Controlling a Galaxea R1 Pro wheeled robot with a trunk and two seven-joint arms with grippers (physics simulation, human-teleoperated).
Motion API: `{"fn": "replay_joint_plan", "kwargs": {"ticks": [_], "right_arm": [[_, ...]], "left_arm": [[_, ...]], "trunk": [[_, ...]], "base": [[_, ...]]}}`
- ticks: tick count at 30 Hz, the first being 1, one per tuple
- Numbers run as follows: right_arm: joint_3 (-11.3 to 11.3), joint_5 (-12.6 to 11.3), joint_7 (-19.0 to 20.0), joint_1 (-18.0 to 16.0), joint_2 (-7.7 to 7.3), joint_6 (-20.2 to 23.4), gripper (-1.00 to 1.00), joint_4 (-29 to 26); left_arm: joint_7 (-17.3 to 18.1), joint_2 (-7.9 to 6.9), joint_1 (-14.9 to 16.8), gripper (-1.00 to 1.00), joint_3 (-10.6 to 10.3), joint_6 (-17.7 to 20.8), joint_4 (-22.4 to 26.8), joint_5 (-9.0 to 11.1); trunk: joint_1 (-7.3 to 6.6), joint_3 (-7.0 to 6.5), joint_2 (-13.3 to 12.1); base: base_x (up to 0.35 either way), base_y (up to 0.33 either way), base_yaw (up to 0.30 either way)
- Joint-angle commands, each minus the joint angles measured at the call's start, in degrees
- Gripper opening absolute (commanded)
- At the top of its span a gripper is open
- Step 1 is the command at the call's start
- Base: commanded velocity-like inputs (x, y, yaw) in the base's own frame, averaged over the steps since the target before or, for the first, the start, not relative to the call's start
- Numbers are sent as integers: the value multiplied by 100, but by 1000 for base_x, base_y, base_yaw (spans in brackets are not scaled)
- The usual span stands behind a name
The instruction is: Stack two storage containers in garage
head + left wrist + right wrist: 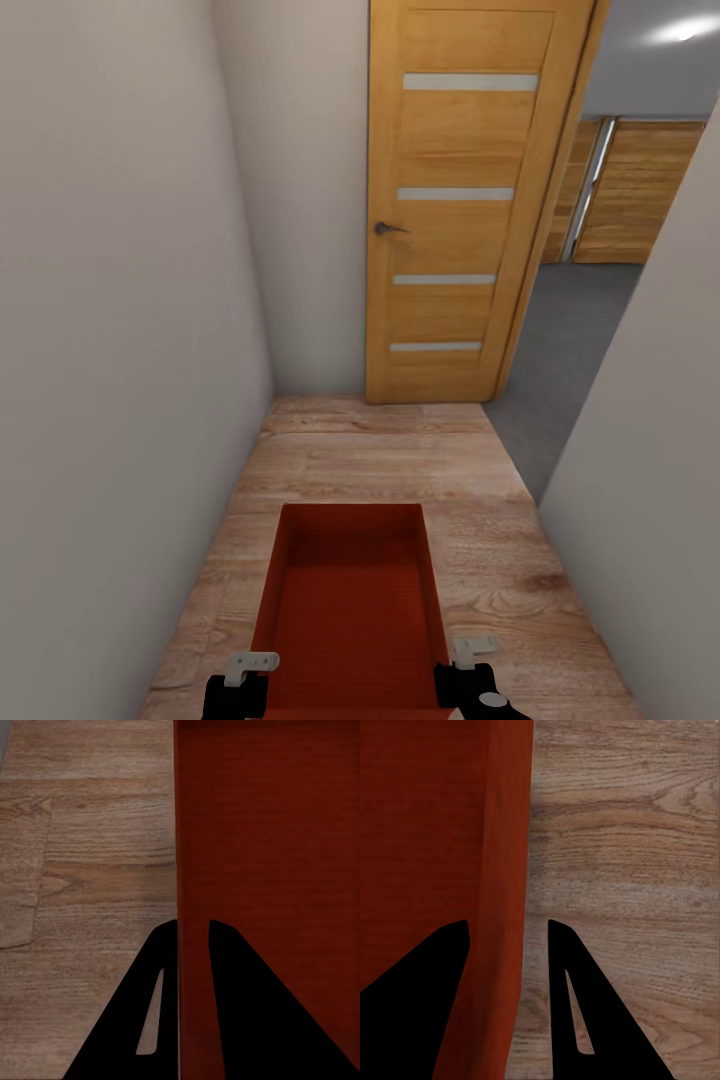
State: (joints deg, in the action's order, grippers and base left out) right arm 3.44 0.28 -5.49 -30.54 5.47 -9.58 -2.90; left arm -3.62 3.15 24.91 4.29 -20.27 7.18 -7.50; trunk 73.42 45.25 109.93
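One red-orange open-top storage container [350,600] hangs low in front of me over light wood planks, its long side pointing ahead. My left gripper [250,665] straddles its left wall, and in the left wrist view the black fingers [225,982] sit tight on that thin wall [270,832], shut on it. My right gripper [475,650] straddles the right wall [502,870], one finger inside the bin and one outside, shut on it. Ahead on the right, through a doorway, lies the garage's dark grey floor [570,330].
I am in a narrow corridor between a pale left wall [120,300] and a right wall [650,450]. A wooden door [455,200] with a handle stands swung open straight ahead. A plank garage door [640,190] shows beyond the opening.
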Motion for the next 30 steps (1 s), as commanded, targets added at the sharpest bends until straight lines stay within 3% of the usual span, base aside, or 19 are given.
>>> {"fn": "replay_joint_plan", "kwargs": {"ticks": [1,30], "right_arm": [[-4,-19,-49,-4,1,-18,-100,8],[-7,-19,-49,-4,5,-18,-100,8]], "left_arm": [[-78,2,5,-100,176,-21,3,-68],[-78,1,5,-100,176,-21,3,-68]], "trunk": [[3,5,2],[3,5,2]], "base": [[345,0,0],[345,0,0]]}}
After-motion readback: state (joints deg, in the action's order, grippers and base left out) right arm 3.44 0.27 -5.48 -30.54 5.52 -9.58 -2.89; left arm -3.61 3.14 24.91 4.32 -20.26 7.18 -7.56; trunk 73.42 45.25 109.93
